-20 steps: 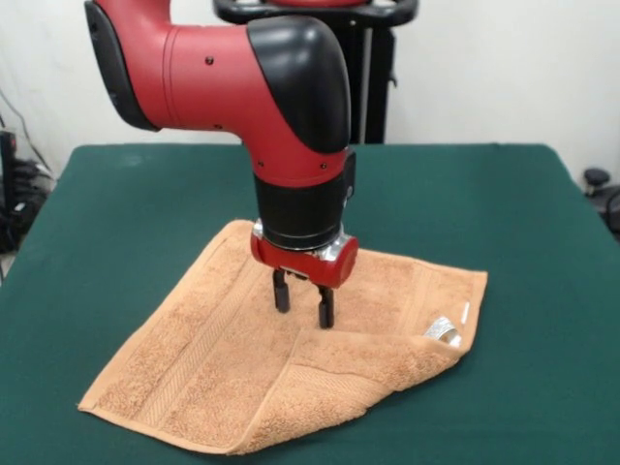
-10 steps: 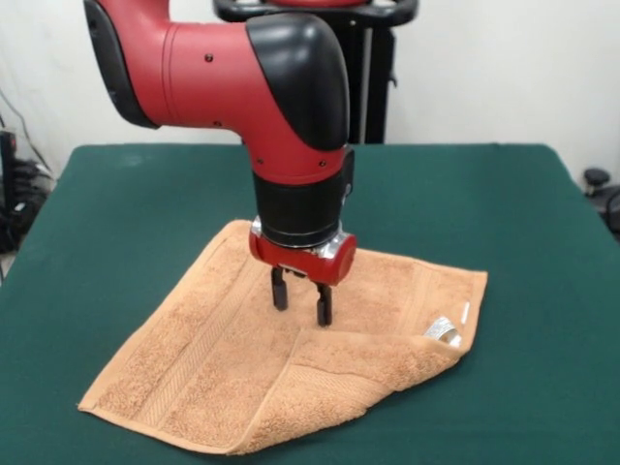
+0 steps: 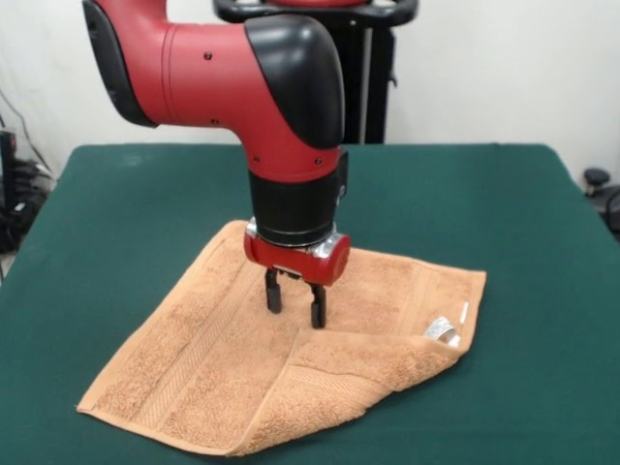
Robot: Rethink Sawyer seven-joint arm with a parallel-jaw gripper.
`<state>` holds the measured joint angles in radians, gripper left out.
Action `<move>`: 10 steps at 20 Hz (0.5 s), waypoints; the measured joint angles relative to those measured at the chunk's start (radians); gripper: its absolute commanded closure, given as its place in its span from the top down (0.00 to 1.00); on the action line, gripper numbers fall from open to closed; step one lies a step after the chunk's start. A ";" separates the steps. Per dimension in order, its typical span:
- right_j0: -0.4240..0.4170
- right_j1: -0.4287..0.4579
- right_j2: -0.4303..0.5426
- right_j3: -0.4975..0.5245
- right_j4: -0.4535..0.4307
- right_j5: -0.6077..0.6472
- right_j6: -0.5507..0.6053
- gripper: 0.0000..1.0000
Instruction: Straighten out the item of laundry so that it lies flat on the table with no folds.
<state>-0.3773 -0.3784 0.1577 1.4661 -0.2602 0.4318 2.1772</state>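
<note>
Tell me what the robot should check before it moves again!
1. Towel flat with no folds: not ok; the part at the picture's lower right is doubled over.
2. Tool open: ok; its fingers stand apart.
3. Tool over the towel: ok; it hangs above the middle, beside the fold's edge.
4. Tool holding cloth: not ok; nothing sits between the fingers.
5. Fingertips touching the towel: cannot tell.
6. Towel fully on the table: ok.
</note>
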 measured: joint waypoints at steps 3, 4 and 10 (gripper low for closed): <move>-0.006 -0.003 0.001 0.014 0.001 -0.028 0.000 1.00; -0.007 -0.004 0.001 0.017 0.000 -0.033 0.000 1.00; -0.012 -0.009 0.001 0.040 0.001 -0.076 0.000 1.00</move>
<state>-0.3896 -0.3874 0.1589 1.5058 -0.2595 0.3562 2.1772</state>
